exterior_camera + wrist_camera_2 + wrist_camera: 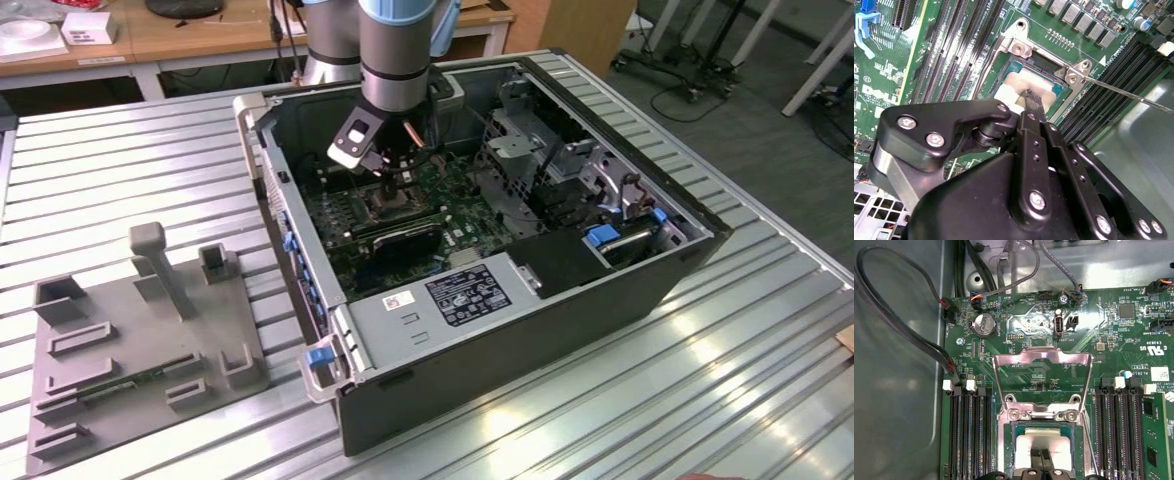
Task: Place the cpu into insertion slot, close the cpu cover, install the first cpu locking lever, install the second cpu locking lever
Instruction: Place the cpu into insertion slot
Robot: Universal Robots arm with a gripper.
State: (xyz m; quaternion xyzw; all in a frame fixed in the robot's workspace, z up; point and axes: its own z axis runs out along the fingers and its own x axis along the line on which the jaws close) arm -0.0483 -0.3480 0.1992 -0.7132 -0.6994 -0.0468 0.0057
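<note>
Closest up, in the second wrist view: black bolted linkage of the hand (1030, 102), narrowing to two slim fingers drawn together, a mere slit between them and nothing clamped. Tips on or just above the pale silvery top of the cpu (1036, 82), near its middle. Chip lying flat inside the insertion slot (1063, 95), square to the dark rim. Same again in the first wrist view: hand (1040, 454) over the cpu (1026, 440), seated in the insertion slot (1016, 450). Swung up and open on its hinge at one edge of the socket: the cpu cover (1041, 359), a thin metal frame with green motherboard (1019, 325) visible through the open middle. Angling away from one hinge screw: a thin metal rod (1126, 93). Flanking the socket on both sides: long black memory slots (971, 430). From the exterior view: arm reaching down into an open computer case (534, 330) lying on a ribbed metal bench (134, 170), hand (390, 190) low over the board. Beside the case, toward the exterior view's left: a grey fixture plate (134, 340).
</note>
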